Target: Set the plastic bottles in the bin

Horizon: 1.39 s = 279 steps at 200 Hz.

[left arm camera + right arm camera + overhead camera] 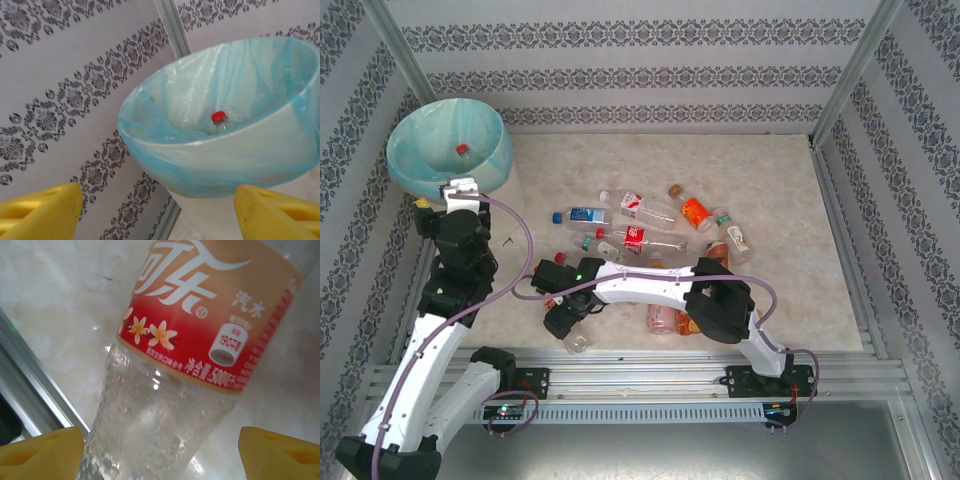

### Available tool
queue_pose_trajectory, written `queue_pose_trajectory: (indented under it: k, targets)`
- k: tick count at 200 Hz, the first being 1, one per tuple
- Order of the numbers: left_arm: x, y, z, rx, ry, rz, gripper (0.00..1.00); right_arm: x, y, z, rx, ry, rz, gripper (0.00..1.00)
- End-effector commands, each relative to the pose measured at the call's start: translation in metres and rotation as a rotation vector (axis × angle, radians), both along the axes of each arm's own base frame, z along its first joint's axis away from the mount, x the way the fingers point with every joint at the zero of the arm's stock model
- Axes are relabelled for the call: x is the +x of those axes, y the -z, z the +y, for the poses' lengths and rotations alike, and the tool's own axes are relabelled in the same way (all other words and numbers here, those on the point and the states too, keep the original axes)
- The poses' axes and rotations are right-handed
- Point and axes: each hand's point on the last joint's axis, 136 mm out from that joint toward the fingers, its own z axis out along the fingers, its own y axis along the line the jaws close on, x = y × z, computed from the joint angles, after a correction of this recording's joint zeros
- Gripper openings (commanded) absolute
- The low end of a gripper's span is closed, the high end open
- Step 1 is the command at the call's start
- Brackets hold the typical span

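One clear, dimpled bottle (160, 410); peach-and-red label (210, 310)

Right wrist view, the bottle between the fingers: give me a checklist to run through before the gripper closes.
1. Right gripper open: ok, fingers stand wide apart.
2. Red-labelled clear bottle between them: ok, lying on the table.
3. Bottle centred: cannot tell, it looks closer to one finger.
4. Left gripper empty: ok, open, facing the bin.
5. Bin has room: ok, one red-capped bottle lies inside.
6. Way to the bin free: likely not ok, the left gripper sits by its rim in the top view.
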Motion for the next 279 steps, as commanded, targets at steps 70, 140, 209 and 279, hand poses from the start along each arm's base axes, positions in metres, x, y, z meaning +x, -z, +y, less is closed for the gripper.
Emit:
queue_pose_trajectory:
  k: [70,140,209,279]
  targets:
    - [0.002,-0.018,-0.009,0.022,0.081,-0.063,0.85,0.001,0.022,-0.011,-0.088,0.049,0.097,0.60]
    - [0.024,-0.037,-0.039,-0.030,0.262,-0.055,0.87,0.019,-0.039,-0.035,0.069,0.099,-0.058,0.49]
    - [0.056,-0.062,-0.096,-0.375,0.550,-0.159,0.86,0.088,-0.125,-0.095,0.330,0.373,-0.205,0.48]
    - [0.095,-0.059,-0.216,-0.812,1.078,0.047,0.85,0.124,-0.178,-0.156,0.438,0.494,-0.337,0.48]
